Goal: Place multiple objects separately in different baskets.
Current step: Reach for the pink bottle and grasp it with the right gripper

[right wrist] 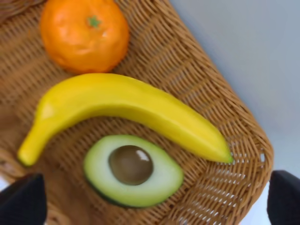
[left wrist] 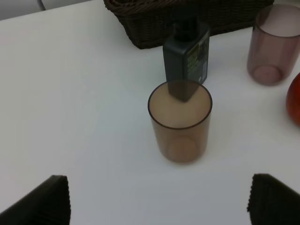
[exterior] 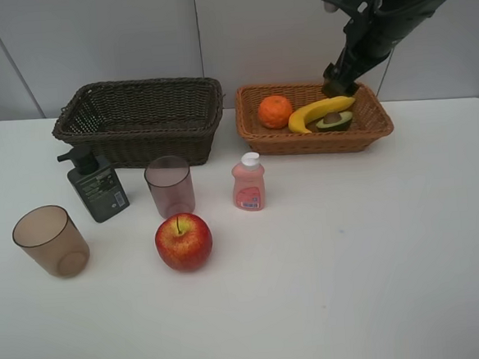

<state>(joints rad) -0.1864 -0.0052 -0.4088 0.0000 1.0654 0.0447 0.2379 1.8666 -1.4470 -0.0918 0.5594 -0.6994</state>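
Note:
The light tan basket (exterior: 315,143) at the back right holds an orange (exterior: 275,111), a banana (exterior: 321,110) and a halved avocado (exterior: 333,121). My right gripper (exterior: 340,83) hangs open just above that basket's far side, empty; its wrist view shows the banana (right wrist: 126,110) and avocado (right wrist: 133,171) below. The dark brown basket (exterior: 136,113) is empty. In front of it stand a dark grey pump bottle (exterior: 97,185), two brownish cups (exterior: 170,186) (exterior: 51,242), a pink bottle (exterior: 249,183) and a red apple (exterior: 183,242). My left gripper (left wrist: 157,201) is open, facing the nearer cup (left wrist: 180,122).
The white table (exterior: 376,252) ends at a pale wall behind the baskets. The pump bottle (left wrist: 186,54) stands right behind the near cup in the left wrist view, with the second cup (left wrist: 274,44) and the apple (left wrist: 295,105) to one side.

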